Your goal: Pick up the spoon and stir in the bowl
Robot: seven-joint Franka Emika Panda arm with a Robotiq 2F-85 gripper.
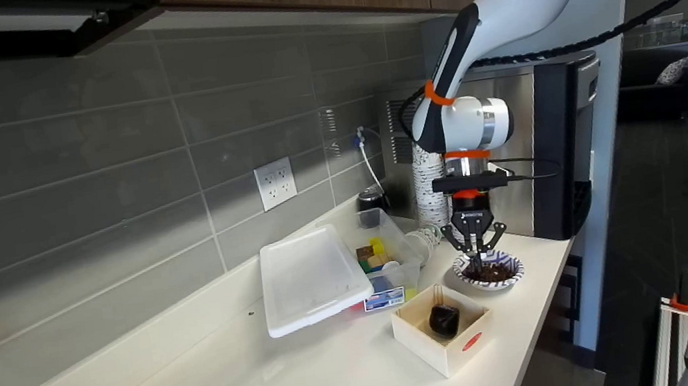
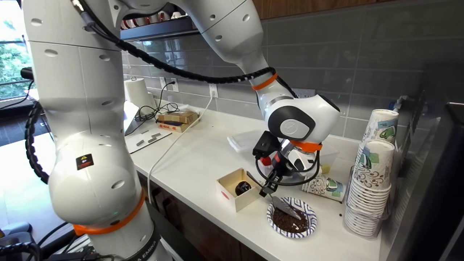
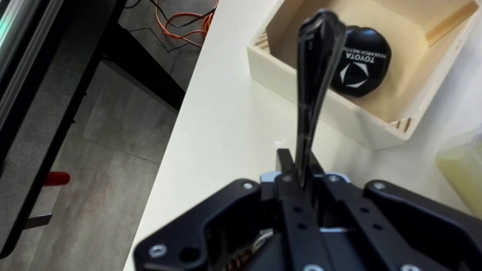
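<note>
Spoon (image 2: 288, 209) in the grip, and that's part one done: the gripper (image 3: 301, 162) has its jaws clamped on the handle (image 3: 313, 84), which rises between them in the wrist view. Over to the bowl (image 2: 312, 220), sitting on the counter (image 2: 203, 152) just beside the wooden box (image 2: 245, 202); the broad end reaches inside its rim, across the dark crumbly contents (image 2: 284, 222). Digging in or merely resting? Can't tell. So the pickup looks complete; the stirring remains to be finished, perhaps even to be started.
</note>
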